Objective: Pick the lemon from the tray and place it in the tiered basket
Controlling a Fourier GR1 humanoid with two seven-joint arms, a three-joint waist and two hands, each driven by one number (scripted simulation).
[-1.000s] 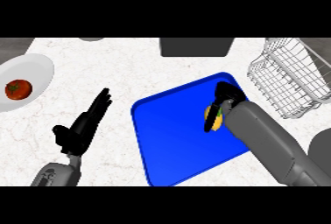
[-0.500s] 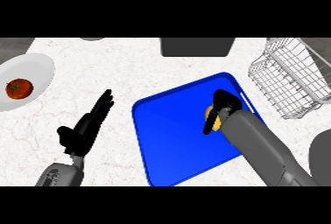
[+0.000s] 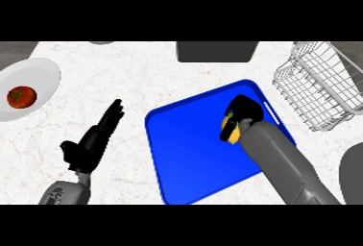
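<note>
White, faintly marbled table fills the view, with a blue rectangular plastic tray lying askew near its middle. On the tray's far right part sits the yellow lemon, mostly hidden under the black right hand, whose fingers curl round it from above. A lemon is light, stiff and smooth-skinned, so it likely slips unless taken across its middle. Farther right stands the white wire tiered basket, apart from the tray; I judge its raised rim must be cleared. At left the black left hand rests with straight fingers, near a white plate bearing a red tomato. A dark grey box stands at the far edge.
</note>
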